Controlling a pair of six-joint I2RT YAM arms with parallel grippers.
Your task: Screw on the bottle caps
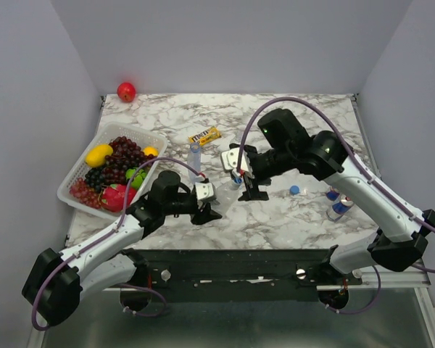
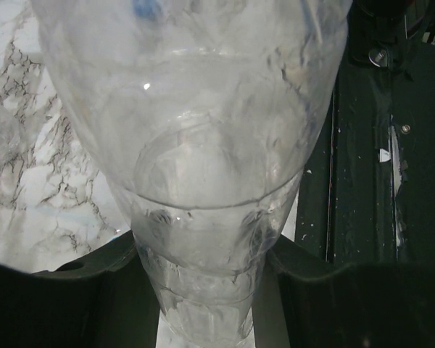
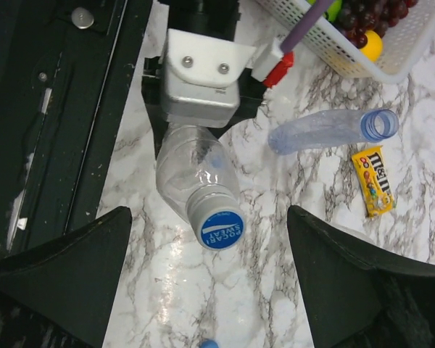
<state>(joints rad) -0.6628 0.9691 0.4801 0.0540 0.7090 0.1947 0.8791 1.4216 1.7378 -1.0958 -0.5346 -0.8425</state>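
My left gripper [image 2: 206, 290] is shut on a wide colourless bottle [image 2: 203, 145]. In the right wrist view that bottle [image 3: 192, 170] points neck-first toward the camera. A cap [image 3: 221, 230] with a blue printed top and pale sides sits on its neck. My right gripper [image 3: 210, 243] is open, its fingers wide apart on either side of the cap and not touching it. The slim blue-tinted bottle [image 3: 326, 130] lies uncapped on the table, also in the top view [image 1: 196, 156]. A loose blue cap [image 1: 295, 190] lies right of the right gripper [image 1: 250, 190]. The third bottle is not clearly visible.
A white basket [image 1: 76, 190] of fruit stands at the left. A yellow candy packet [image 1: 204, 135] lies behind the slim bottle. Two blue-and-silver cans [image 1: 339, 205] stand at the right. A red apple [image 1: 126, 91] sits in the far left corner.
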